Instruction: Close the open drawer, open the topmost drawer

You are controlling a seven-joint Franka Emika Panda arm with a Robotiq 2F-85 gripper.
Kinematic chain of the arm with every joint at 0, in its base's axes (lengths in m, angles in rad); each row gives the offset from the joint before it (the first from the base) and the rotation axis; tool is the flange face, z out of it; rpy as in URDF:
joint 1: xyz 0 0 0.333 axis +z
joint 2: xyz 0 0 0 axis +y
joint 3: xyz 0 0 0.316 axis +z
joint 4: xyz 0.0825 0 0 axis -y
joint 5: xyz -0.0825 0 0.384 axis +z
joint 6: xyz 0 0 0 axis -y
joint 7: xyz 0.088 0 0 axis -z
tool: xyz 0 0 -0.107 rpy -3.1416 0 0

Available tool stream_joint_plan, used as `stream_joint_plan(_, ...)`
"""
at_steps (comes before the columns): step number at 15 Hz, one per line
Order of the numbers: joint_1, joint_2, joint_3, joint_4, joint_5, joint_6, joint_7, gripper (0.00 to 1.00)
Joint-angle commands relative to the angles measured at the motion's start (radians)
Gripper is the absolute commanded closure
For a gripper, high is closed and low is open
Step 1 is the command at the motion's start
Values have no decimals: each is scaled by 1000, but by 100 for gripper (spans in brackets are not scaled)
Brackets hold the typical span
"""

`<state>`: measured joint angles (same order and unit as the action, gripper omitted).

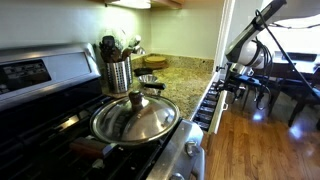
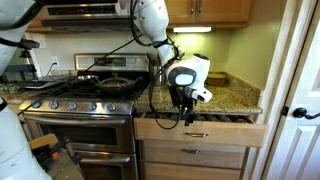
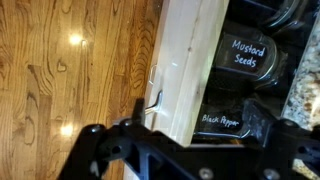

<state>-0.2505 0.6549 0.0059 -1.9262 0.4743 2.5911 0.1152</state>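
The topmost drawer [image 2: 203, 129] under the granite counter stands pulled out; in the wrist view its light wood front [image 3: 187, 55] carries a small metal handle [image 3: 154, 99]. Inside lie dark spice jars labelled Mustard Seeds [image 3: 248, 55] and Black Pepper [image 3: 222, 120]. My gripper [image 2: 186, 112] hangs just above the drawer's front edge, fingers pointing down. In the wrist view the gripper [image 3: 180, 135] is open, one finger on the floor side of the front and one over the jars. It also shows in an exterior view [image 1: 228, 88] beside the drawer [image 1: 207, 105]. Lower drawers [image 2: 195, 154] are shut.
A stove [image 2: 85, 100] with a pan stands beside the drawer. A lidded pan [image 1: 135, 117] and a utensil holder [image 1: 117, 70] are on the stove and counter. A white door [image 2: 300, 90] is close on the other side. Chairs [image 1: 290, 85] stand beyond on the wood floor.
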Motion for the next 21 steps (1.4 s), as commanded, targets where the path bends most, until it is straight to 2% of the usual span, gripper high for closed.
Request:
stream_joint_plan(1, 32, 51, -40, 69, -31, -40, 87, 0)
stream_joint_plan(7, 53, 79, -87, 92, -73, -103, 164, 0)
stream_joint_plan(13, 64, 81, -117, 70, -106, -114, 192, 0)
stream_joint_plan(21, 59, 39, -140, -53, -125, -44, 141, 0)
